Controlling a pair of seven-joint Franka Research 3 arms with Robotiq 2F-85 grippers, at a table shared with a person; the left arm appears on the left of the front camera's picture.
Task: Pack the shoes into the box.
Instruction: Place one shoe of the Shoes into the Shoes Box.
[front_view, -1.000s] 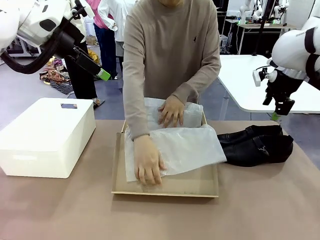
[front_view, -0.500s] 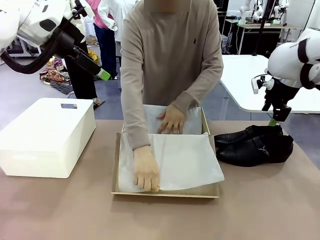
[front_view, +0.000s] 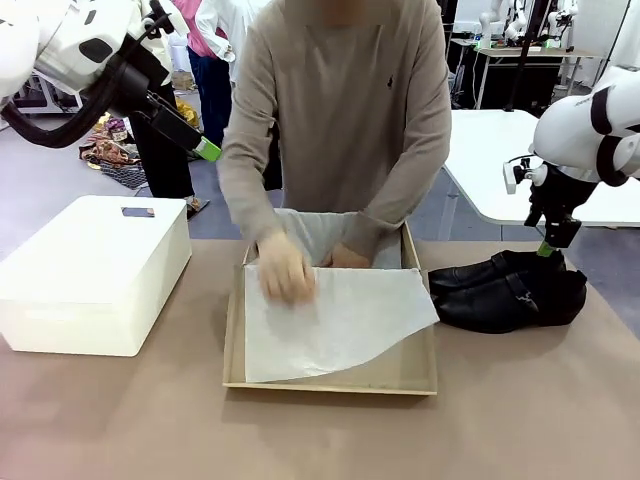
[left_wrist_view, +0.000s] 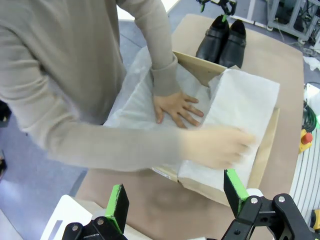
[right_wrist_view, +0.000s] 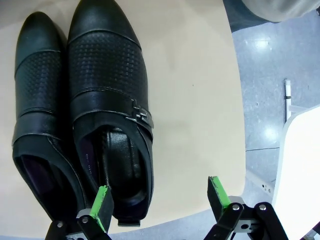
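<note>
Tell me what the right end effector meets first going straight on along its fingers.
Probably the shoes: the open right end effector points down at the table, and one finger sits over the buckled shoe's heel rim; the other faces bare table. Depth is unclear.

The table (front_view: 500, 430) bears a white bin (front_view: 90, 275), the box (front_view: 330, 384) and the shoes (front_view: 505, 290).

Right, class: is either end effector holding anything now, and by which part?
Nothing is held. The left end effector hangs open in the air; the right end effector hangs open over the shoes.
</note>
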